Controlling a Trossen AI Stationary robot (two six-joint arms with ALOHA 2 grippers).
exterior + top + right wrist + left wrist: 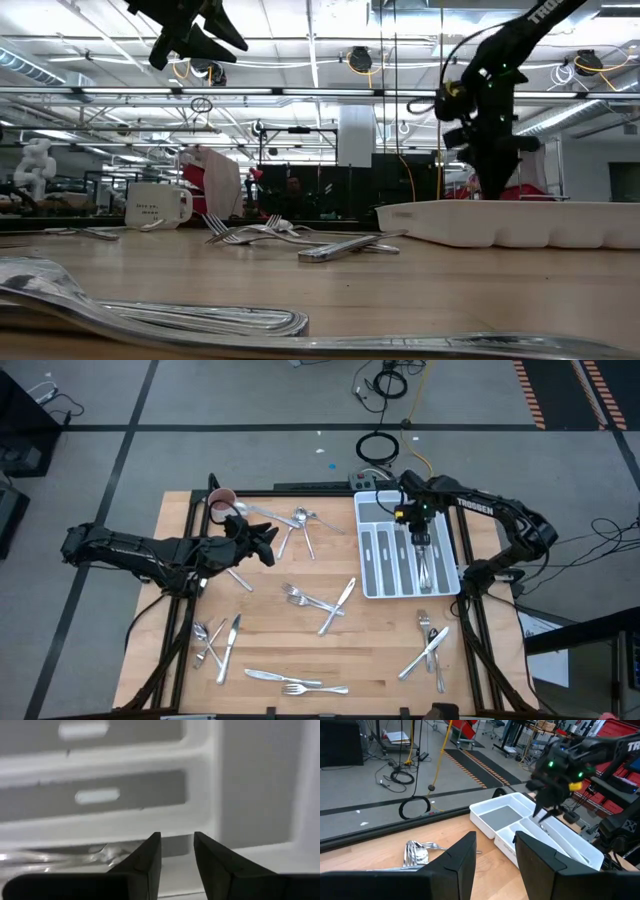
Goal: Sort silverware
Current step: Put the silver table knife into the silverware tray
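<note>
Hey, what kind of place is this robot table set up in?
Likely an industrial robotics lab or workshop: grey floor with black-and-orange striped hazard tape, loose black coiled cables, and bright overhead strip lights on exposed rails.

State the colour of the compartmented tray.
White, its compartment floors grey; the tray shows best in the high view.

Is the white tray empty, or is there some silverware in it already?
Not empty. From above, the white tray has silverware lying in one long slot by the right claw; the other long slots look bare.
</note>
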